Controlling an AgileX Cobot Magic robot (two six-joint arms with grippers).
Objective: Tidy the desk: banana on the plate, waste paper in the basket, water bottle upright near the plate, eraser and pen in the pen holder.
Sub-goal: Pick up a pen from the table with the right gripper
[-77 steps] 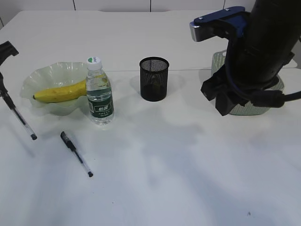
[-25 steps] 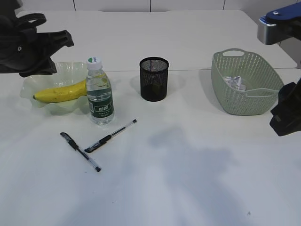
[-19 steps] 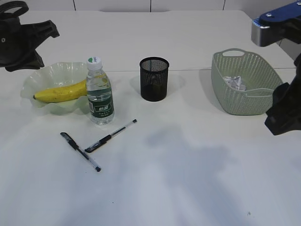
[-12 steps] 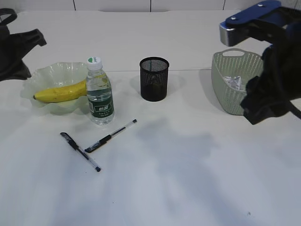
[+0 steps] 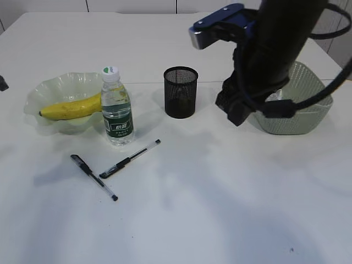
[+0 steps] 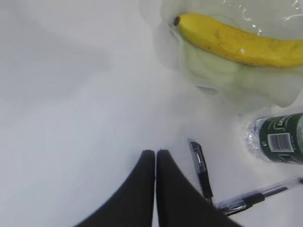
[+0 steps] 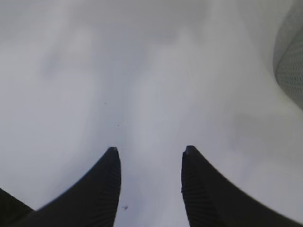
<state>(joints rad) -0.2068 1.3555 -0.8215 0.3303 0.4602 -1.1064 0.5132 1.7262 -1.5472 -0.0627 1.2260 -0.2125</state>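
Far left: the left gripper (image 6: 155, 153) is hanging over bare table with its fingers pressed together, gripping nothing; in the exterior view only a dark sliver of that arm is showing at the left edge. The plate (image 5: 49, 91), pale green and wavy-rimmed, is sitting at the left with the banana (image 5: 70, 109) lying in it. The water bottle (image 5: 116, 107) is standing upright, just beside the plate's right edge. In front of the bottle two pens are lying on the table: the left pen (image 5: 93, 177) and the right pen (image 5: 130, 158), their ends meeting or crossing near the middle. The mesh pen holder (image 5: 180, 92) is standing upright at centre; its contents cannot be made out. The right arm (image 5: 272, 55) is reaching in beside the holder, partly covering the basket (image 5: 316, 104). The right gripper (image 7: 150, 151) is spread apart, empty, over bare table.
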